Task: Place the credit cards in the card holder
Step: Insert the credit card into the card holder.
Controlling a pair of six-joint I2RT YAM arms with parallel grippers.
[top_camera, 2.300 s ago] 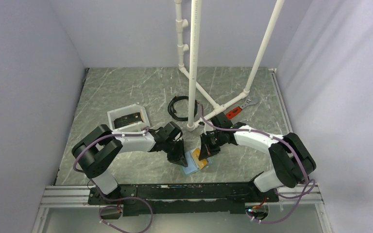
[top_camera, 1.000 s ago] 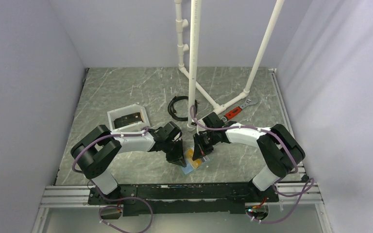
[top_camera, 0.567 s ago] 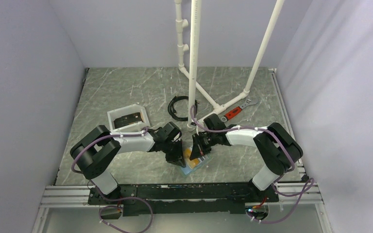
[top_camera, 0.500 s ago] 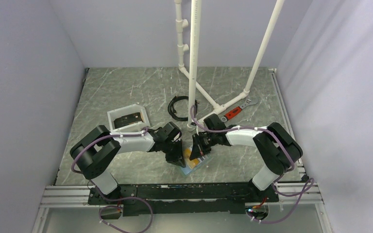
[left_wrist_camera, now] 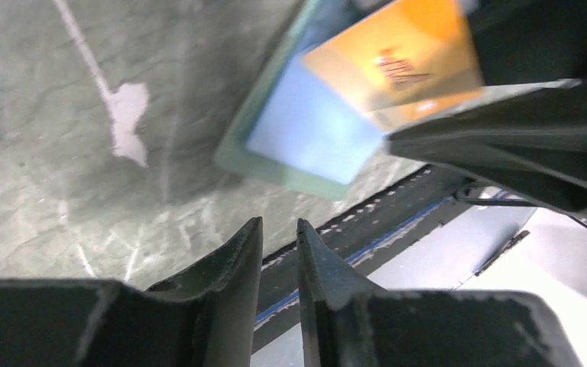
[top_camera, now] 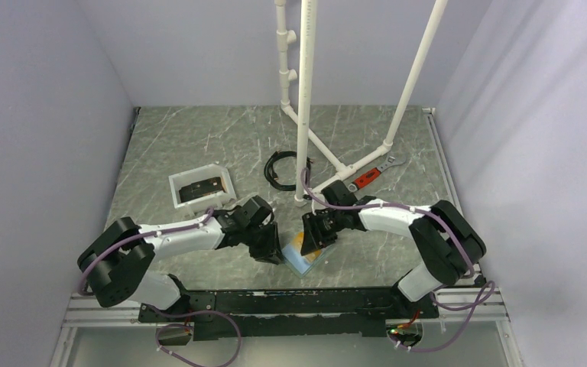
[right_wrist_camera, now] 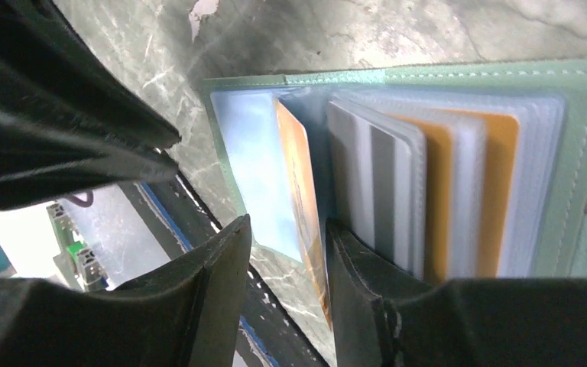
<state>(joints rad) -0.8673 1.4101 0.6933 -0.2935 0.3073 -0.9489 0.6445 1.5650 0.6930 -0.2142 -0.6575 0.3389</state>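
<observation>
Partly the right claw (right_wrist_camera: 287, 222) hides the grey-green folding card holder (right_wrist_camera: 585, 153) beneath it; an orange credit card (right_wrist_camera: 299, 176) stands edge-on between its fingers, and we cannot tell whether it is pinched. A second orange card (right_wrist_camera: 501, 191) shows inside a clear sleeve. Our left claw (left_wrist_camera: 279, 225), fingers almost together on nothing, hangs just beside the holder's corner, near the black front rail (top_camera: 290, 294). Beyond it, leftward, a white rectangular tray (top_camera: 176, 191) holds dark cards (top_camera: 201, 188).
</observation>
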